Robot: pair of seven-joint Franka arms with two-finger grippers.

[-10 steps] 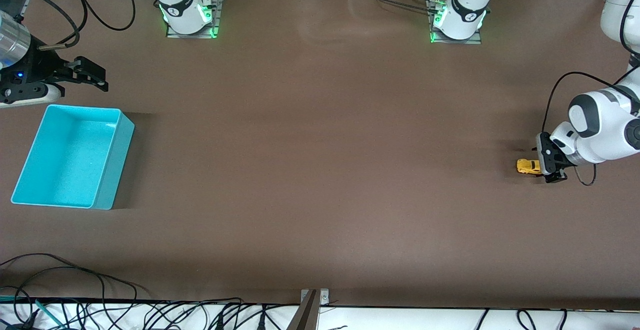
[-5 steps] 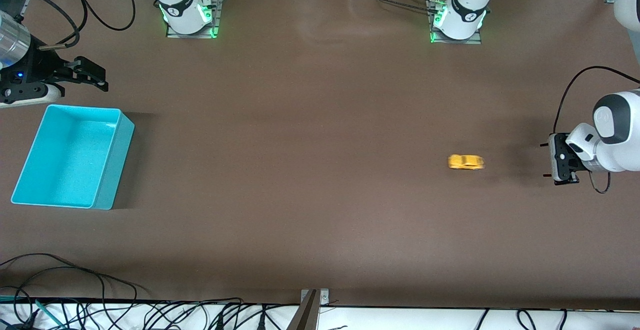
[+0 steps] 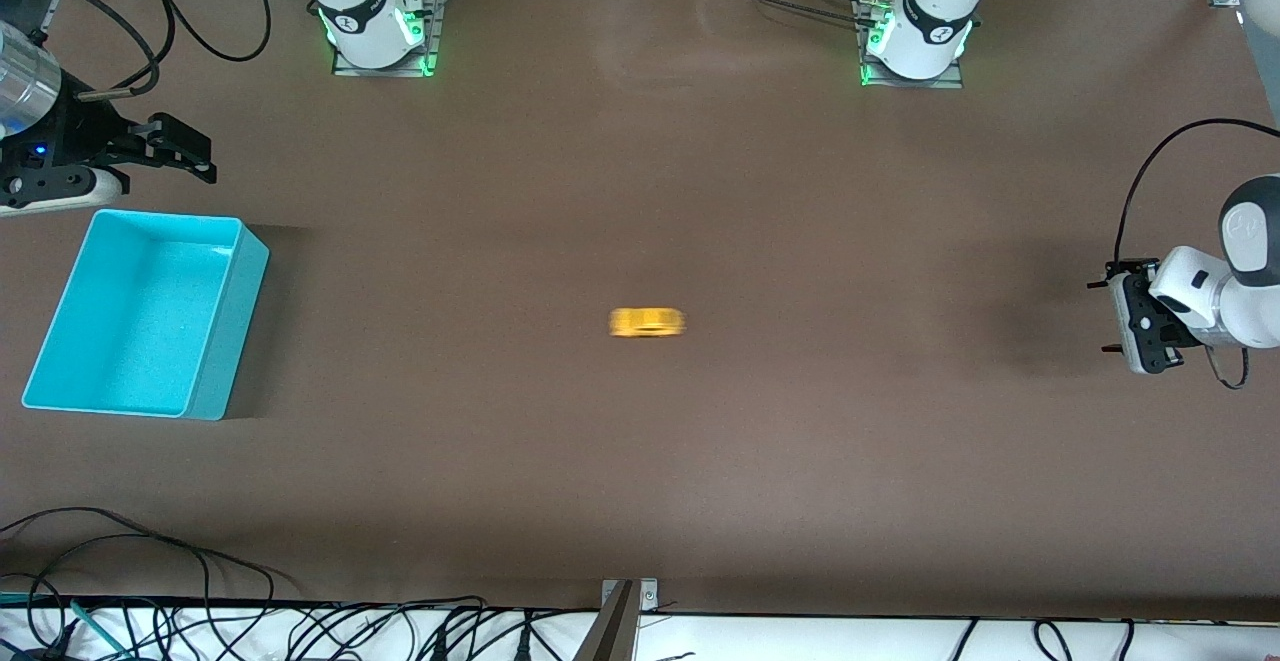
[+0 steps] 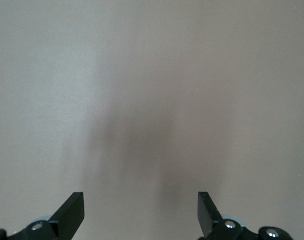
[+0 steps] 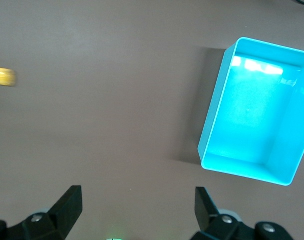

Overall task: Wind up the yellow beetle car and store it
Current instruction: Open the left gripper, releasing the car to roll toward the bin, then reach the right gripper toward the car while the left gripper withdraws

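car (image 3: 647, 322): small yellow toy, blurred, alone on the brown table (image 3: 640, 461) near the middle of the front view; also at the upper left edge of the right wrist view (image 5: 3, 77)
bin (image 3: 150, 313): turquoise, open-topped, nothing seen in it, at the middle left of the front view, well apart from the car
left gripper (image 3: 1112, 316): at the right edge of the front view, over bare table, jaws spread wide, holding nothing; its fingers (image 4: 72, 212) frame only tabletop
right gripper (image 3: 185, 151): at the upper left of the front view, just above the bin in the frame, jaws spread, holding nothing
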